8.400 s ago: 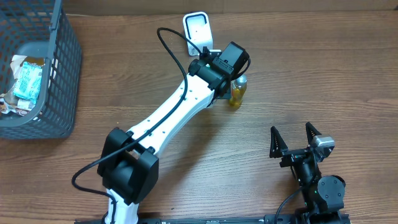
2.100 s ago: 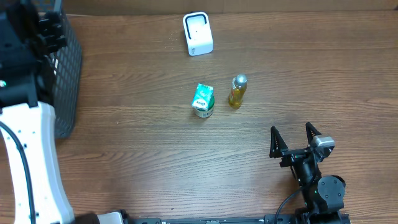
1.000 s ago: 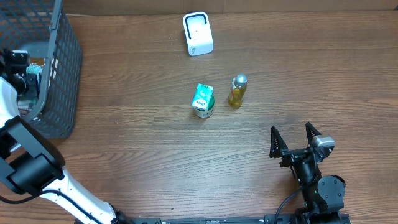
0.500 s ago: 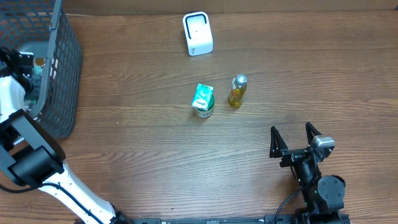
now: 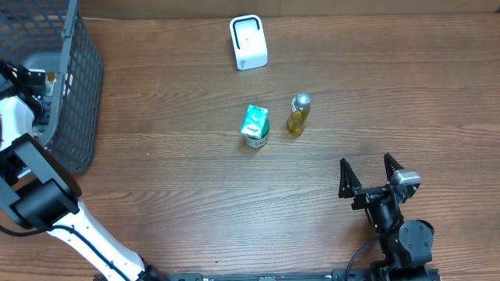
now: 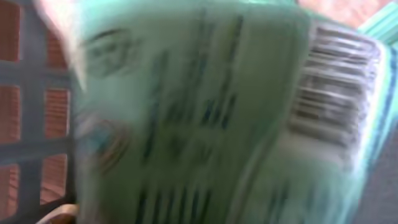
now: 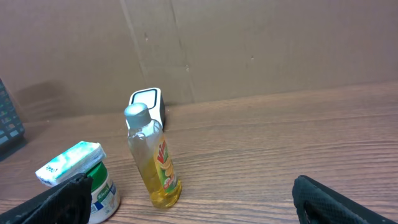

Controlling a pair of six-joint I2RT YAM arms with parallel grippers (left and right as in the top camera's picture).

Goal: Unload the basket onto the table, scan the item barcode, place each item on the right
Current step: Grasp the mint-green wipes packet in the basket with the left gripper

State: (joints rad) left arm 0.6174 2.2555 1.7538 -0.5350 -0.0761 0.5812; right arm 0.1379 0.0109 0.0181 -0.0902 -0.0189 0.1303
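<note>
The green packet [image 6: 186, 124] is filling the left wrist view, blurred and very close to the camera. Its barcode [image 6: 333, 93] is showing toward the right, and the grey mesh of the basket [image 5: 78, 101] is showing behind it at the left. In the overhead view the left arm [image 5: 14, 125] is reaching into that basket at the far left edge of the worktop [image 5: 195, 203]. Whether the left jaws are standing apart or clamped on the packet I cannot tell, since neither view is showing them clearly. Toward the middle, a white scanner [image 5: 248, 43] is standing at the far side of the worktop. Nearer, a green-topped tub [image 5: 254, 126] and a bottle of yellow liquid [image 5: 298, 115] are standing upright just beside each other, not touching. At the near right the right arm [image 5: 394, 222] is raised above the worktop, well apart from both. The right jaws are spread wide, gripping nothing and facing the bottle and tub.
</note>
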